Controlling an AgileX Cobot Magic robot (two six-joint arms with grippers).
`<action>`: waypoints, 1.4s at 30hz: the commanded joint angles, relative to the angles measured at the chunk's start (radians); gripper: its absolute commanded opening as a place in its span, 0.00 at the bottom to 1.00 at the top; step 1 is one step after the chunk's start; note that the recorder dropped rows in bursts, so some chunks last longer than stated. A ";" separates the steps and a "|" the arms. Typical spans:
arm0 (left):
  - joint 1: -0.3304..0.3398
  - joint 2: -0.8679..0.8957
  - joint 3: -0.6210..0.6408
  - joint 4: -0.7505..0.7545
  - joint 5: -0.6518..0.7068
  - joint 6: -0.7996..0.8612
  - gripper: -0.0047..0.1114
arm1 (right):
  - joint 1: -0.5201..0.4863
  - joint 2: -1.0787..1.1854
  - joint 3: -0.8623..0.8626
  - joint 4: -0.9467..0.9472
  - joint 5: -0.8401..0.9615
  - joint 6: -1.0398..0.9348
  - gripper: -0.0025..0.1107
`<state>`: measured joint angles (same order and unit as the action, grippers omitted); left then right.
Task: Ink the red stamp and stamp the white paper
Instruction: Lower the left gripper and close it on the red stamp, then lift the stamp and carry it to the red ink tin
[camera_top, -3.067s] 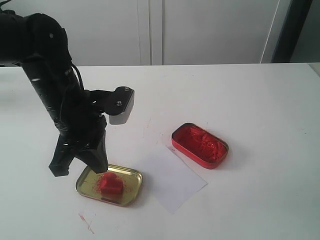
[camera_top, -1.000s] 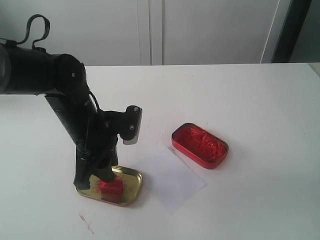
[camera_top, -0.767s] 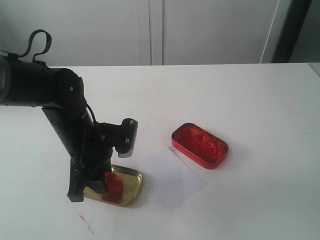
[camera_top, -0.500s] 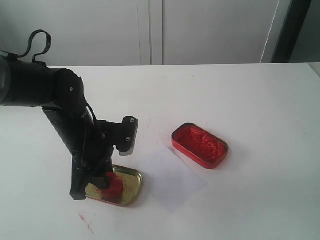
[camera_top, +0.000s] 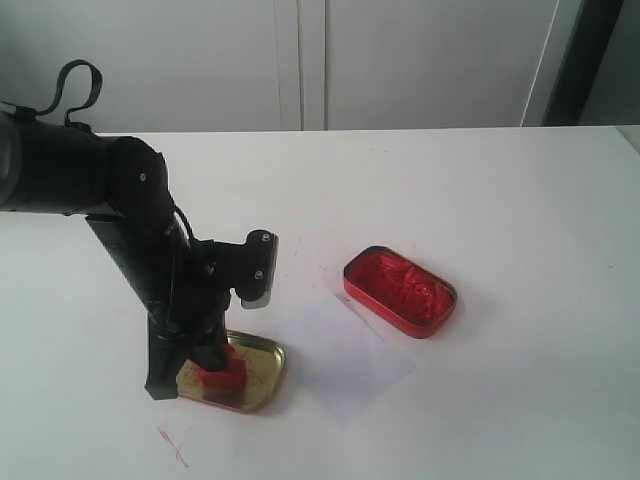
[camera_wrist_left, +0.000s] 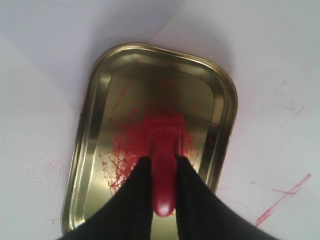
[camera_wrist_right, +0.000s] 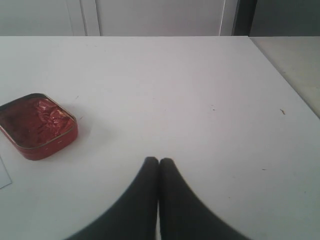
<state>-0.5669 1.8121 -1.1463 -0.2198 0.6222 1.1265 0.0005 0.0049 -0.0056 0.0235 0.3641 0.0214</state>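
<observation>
The red stamp (camera_top: 224, 374) stands in the gold tin lid (camera_top: 264, 357) at the table's front left. My left gripper (camera_top: 206, 364) reaches down into the lid and is shut on the stamp. In the left wrist view both black fingers press the sides of the red stamp's (camera_wrist_left: 163, 145) handle above the smeared gold lid (camera_wrist_left: 226, 102). The white paper (camera_top: 350, 362) lies flat just right of the lid, with nothing on it. My right gripper (camera_wrist_right: 159, 161) is shut with nothing in it, over bare table, and is out of the exterior view.
A red oval tin of ink paste (camera_top: 400, 290) sits open beyond the paper's far right corner, and it also shows in the right wrist view as the same tin (camera_wrist_right: 36, 124). Red smudges mark the table (camera_top: 172, 445) in front of the lid.
The left gripper came down over the gold lid and its fingers closed from wide open onto the red stamp, which shifted a little inside the lid.
</observation>
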 joint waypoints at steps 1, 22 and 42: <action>-0.004 -0.006 0.008 -0.020 0.018 -0.005 0.04 | 0.001 -0.005 0.006 0.001 -0.014 0.001 0.02; -0.004 -0.097 -0.159 -0.042 0.111 -0.112 0.04 | 0.001 -0.005 0.006 0.001 -0.014 0.001 0.02; -0.029 0.055 -0.487 -0.035 0.318 -0.220 0.04 | 0.001 -0.005 0.006 0.001 -0.014 0.001 0.02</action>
<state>-0.5745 1.8418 -1.5890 -0.2424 0.8955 0.9210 0.0005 0.0049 -0.0056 0.0235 0.3641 0.0214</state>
